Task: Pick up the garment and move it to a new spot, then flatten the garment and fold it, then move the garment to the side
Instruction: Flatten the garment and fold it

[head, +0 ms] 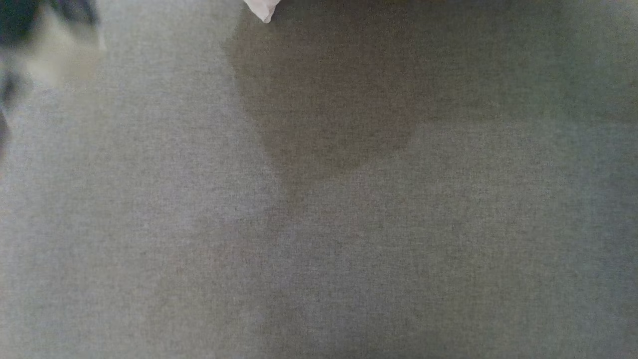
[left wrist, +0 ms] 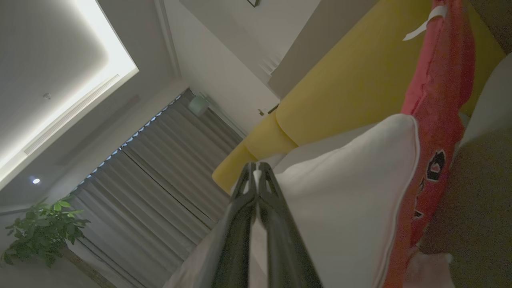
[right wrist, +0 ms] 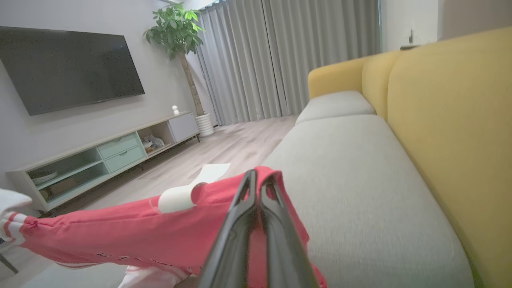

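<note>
Holding garment (right wrist: pixel 120 236) spread betw. both hands: right gripper (right wrist: pixel 259 180) clamping red edge at fingertips, left gripper (left wrist: pixel 256 170) pinching white part. Advising: keeping tension even, lowering flat onto sofa seat (right wrist: pixel 352 180) beneath.

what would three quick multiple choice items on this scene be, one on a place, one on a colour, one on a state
1. In the right wrist view the plant stands
A. at the right edge of the curtains
B. at their left edge
C. in front of their middle

2. The sofa's backrest is
A. yellow
B. blue
C. black

3. The right gripper is
A. wide open and empty
B. open around a cushion
C. shut on the garment

Key: 1 B, the leaves rise just left of the curtain folds; 2 A, it is yellow above the grey seat; 3 C, its fingers meet with red cloth pinched at their tips.
</note>
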Tool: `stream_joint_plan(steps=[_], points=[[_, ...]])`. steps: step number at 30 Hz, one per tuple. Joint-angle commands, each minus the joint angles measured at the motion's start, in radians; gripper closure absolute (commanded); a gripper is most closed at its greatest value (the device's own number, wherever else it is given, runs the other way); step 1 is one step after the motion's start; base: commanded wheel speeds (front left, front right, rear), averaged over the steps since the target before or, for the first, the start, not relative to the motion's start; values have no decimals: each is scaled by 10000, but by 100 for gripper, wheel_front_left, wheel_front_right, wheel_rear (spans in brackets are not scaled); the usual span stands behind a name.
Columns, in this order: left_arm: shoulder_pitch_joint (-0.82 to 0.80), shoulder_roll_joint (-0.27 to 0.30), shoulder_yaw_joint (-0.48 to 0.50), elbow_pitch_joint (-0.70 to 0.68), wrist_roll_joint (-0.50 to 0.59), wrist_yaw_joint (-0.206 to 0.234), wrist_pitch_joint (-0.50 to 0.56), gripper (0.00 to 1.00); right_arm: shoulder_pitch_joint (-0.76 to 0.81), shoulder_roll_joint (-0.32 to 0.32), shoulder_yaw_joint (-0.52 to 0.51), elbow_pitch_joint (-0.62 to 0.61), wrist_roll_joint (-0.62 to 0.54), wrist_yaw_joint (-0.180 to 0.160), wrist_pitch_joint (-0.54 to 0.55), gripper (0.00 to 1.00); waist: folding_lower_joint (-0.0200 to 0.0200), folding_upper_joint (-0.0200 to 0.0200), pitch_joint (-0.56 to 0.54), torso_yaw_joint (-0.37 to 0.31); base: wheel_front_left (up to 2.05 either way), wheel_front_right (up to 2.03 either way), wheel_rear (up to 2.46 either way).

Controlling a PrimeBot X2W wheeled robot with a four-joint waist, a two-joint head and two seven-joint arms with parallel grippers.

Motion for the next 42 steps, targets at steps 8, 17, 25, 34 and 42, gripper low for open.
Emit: stream_joint_plan(steps=[8, 17, 25, 34, 42], points=[[4856, 1687, -12, -2184, -681, 991, -8, 100, 4652, -1288, 183, -1197, 1218, -7, -1056, 100, 0, 0, -1080, -172, 0, 0, 0], [8856, 1620, -989, -3124, -1222, 2095, -8, 100, 8219, -1349, 143, -2086, 1198, -7, -1827, 100, 0, 0, -1767, -472, 0, 0, 0], [10285, 1863, -1239, -3408, -1862, 2310, -1, 100, 10001, -1377, -346, -2759, 1061, -7, -1897, 100, 0, 0, -1983, -384, 0, 0, 0], [8430, 1806, -1242, -3148, -1092, 1574, 372, 100, 9636, -678, -947, -2663, 718, -7, -1261, 100, 0, 0, -1650, -145, 0, 0, 0], [5676, 1222, -1202, -1691, -291, 534, 392, 100, 8079, -234, -1116, -2022, -21, -7, -689, 100, 0, 0, -889, -136, 0, 0, 0]])
